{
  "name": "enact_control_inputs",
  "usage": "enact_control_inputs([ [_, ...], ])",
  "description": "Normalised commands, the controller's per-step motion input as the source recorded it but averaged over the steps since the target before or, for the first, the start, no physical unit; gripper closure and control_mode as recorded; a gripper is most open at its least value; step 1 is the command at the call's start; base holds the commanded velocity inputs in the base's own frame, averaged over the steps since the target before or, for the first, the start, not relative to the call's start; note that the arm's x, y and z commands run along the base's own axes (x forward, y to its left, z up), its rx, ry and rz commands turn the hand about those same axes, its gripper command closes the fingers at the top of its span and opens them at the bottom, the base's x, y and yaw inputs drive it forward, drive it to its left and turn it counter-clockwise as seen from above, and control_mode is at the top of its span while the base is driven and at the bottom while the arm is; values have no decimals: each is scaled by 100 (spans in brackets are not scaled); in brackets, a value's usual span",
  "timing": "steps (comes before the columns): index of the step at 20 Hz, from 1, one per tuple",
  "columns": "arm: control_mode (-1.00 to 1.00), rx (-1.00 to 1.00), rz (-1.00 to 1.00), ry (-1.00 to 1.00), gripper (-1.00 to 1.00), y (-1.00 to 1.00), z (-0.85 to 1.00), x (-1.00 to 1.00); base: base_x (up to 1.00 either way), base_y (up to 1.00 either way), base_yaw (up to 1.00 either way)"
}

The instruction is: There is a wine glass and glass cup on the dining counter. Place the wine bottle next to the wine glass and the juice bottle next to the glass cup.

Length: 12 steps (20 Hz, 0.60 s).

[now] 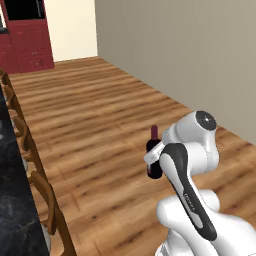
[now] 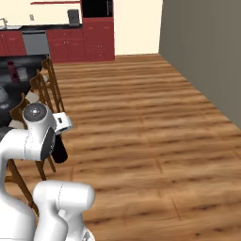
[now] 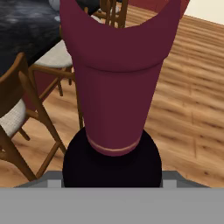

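Note:
I hold the wine bottle [image 1: 154, 150] upright in the air above the wooden floor, its pinkish-red neck up and its black body below. My gripper [image 1: 153, 160] is shut on its body, partly hidden behind my arm. In the hand view the wine bottle [image 3: 114, 87] rises right in front of the camera. The black body of the wine bottle [image 2: 59, 151] hangs under my gripper [image 2: 61, 126] in the right base view. The dining counter [image 2: 29, 63] with its black marbled top lies to my left. On it stands the dark red juice bottle [image 2: 13, 71]. A pale rounded glass [image 2: 2, 94] is cut by the left edge.
Wooden chairs [image 1: 42, 187] with pale seats line the dining counter [image 1: 12, 210] between me and its top. Open wooden floor [image 1: 100, 115] stretches ahead and to the right. A grey wall [image 1: 200, 50] runs along the right. Red cabinets [image 2: 80, 44] stand at the far end.

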Motion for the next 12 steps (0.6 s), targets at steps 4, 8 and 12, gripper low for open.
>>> enact_control_inputs([
  [4, 100, 0, 0, 0, 100, 0, 0, 0, 64, -30, 17],
  [8, 100, 0, 0, 0, 100, 0, 0, 0, 65, -27, 21],
  [12, 100, 0, 0, 0, 100, 0, 0, 0, 69, -17, 33],
])
